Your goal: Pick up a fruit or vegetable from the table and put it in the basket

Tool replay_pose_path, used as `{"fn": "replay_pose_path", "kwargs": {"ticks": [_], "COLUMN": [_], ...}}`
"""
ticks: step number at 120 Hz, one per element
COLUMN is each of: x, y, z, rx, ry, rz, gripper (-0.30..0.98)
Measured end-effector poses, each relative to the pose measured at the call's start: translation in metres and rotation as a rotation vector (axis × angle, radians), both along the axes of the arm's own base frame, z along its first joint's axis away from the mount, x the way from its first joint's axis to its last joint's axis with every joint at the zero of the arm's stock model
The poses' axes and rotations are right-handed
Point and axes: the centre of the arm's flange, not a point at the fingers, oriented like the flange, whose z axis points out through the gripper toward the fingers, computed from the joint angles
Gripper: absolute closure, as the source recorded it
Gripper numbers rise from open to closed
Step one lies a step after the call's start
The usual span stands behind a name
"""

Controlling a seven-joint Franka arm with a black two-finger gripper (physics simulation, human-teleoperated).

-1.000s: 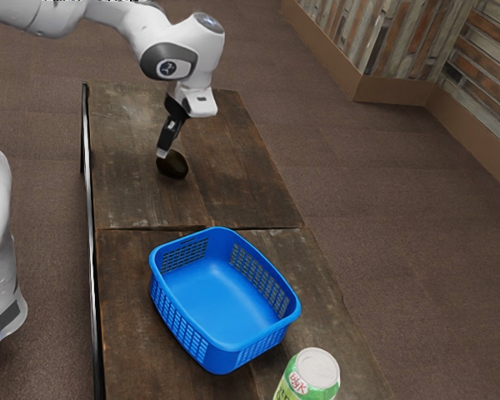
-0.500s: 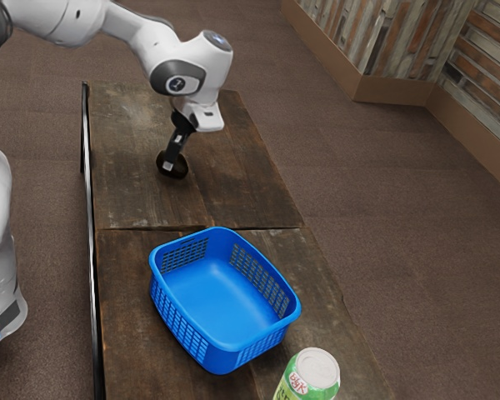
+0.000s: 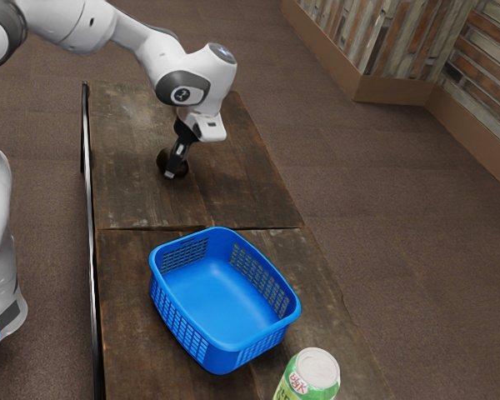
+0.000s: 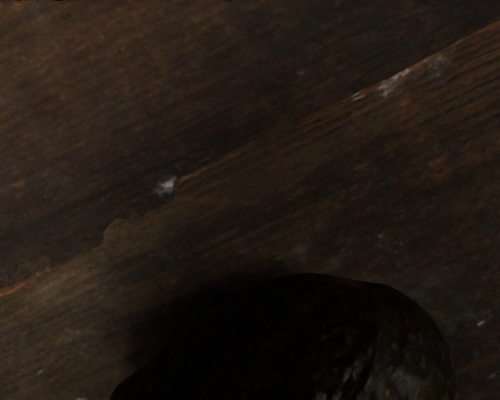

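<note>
Exterior view: one blue basket (image 3: 212, 287), inner floor in full sight; one green can (image 3: 315, 371) nearby; our gripper (image 3: 171, 172) at one dark avocado (image 4: 375, 342), whether open or closed we cannot tell.

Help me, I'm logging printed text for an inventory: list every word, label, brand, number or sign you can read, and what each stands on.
"BigK": red lettering on the green can.
Lettering below it on the can: partly cut off, not surely readable.
Round badge on the robot arm: too small to read.
</note>
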Motion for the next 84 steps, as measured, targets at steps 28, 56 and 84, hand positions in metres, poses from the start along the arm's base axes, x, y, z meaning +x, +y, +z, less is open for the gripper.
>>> {"fn": "replay_pose_path", "kwargs": {"ticks": [28,56,84], "x": [0.001,0.012,0.038], "y": [-0.001,-0.014,-0.049], "z": [0.001,0.017,0.063], "rx": [0.007,0.025,0.045], "ry": [-0.006,-0.019,-0.068], "rz": [-0.001,-0.036,-0.108], "gripper": [0.31,0.41,0.3]}}
